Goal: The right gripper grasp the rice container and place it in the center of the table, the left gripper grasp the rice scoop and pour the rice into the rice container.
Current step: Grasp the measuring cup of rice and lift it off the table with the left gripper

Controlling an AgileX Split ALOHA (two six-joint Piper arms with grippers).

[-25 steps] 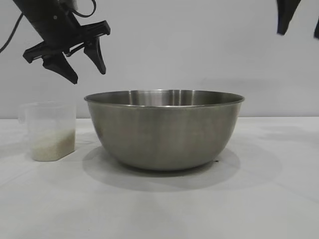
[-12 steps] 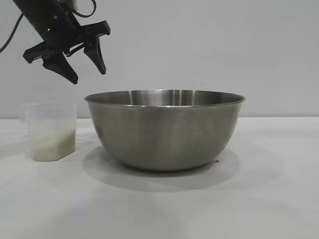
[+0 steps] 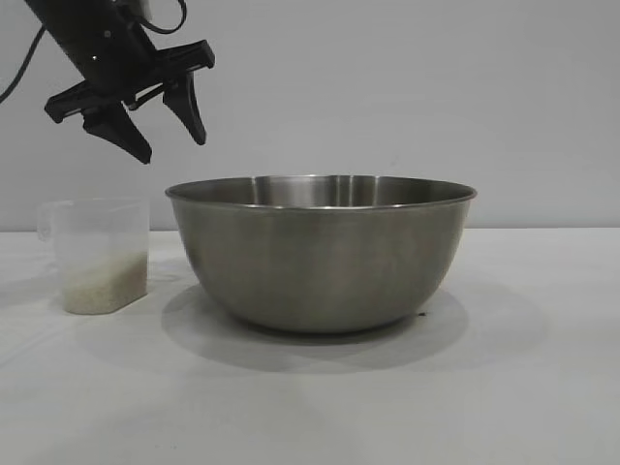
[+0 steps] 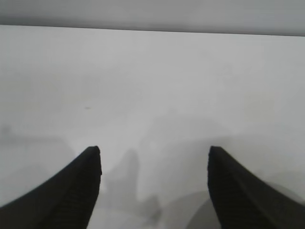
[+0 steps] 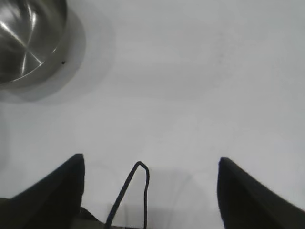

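Left gripper (image 3: pixel 167 139) jaws open, above rice scoop (image 3: pixel 95 254), beside rice container (image 3: pixel 320 252)

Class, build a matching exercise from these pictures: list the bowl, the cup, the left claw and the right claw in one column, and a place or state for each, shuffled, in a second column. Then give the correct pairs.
Things
1. bowl
2. cup
3. left claw
4. right claw

Places or states
A. open in the air, above the cup and the bowl's rim
B. open over bare table, the bowl off to one side
C. middle of the table, empty inside as far as can be seen
D. standing upright beside the bowl, some rice in the bottom

Pairs: 1-C, 2-D, 3-A, 4-B
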